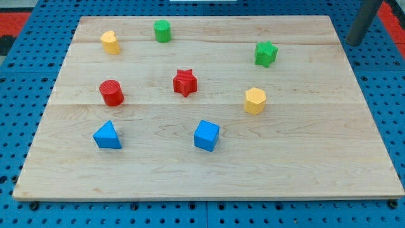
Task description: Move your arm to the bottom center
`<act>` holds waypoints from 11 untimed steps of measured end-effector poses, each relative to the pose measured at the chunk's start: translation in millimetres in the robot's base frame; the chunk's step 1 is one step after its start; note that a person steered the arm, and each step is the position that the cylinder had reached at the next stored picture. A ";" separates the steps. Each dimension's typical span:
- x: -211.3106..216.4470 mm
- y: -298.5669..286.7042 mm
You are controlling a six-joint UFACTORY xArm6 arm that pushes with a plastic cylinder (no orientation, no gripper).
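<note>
My tip (353, 42) is at the view's top right, just past the right edge of the wooden board (304, 171), right of the green star (266, 53). It touches no block. On the board lie a yellow block (110, 42) and a green cylinder (162, 30) at the top left. A red star (185, 82) sits in the middle, a red cylinder (111, 92) at the left and a yellow hexagon (255, 101) right of centre. A blue triangle (107, 135) and a blue cube (206, 135) lie toward the bottom.
The board rests on a blue pegboard (19, 101) that shows on all sides. Red surfaces show at the view's top corners.
</note>
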State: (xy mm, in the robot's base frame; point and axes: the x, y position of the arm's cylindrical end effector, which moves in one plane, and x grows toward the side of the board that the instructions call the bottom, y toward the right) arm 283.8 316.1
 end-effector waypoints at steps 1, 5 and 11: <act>0.0 0.0; 133.7 -25.4; 255.5 -244.7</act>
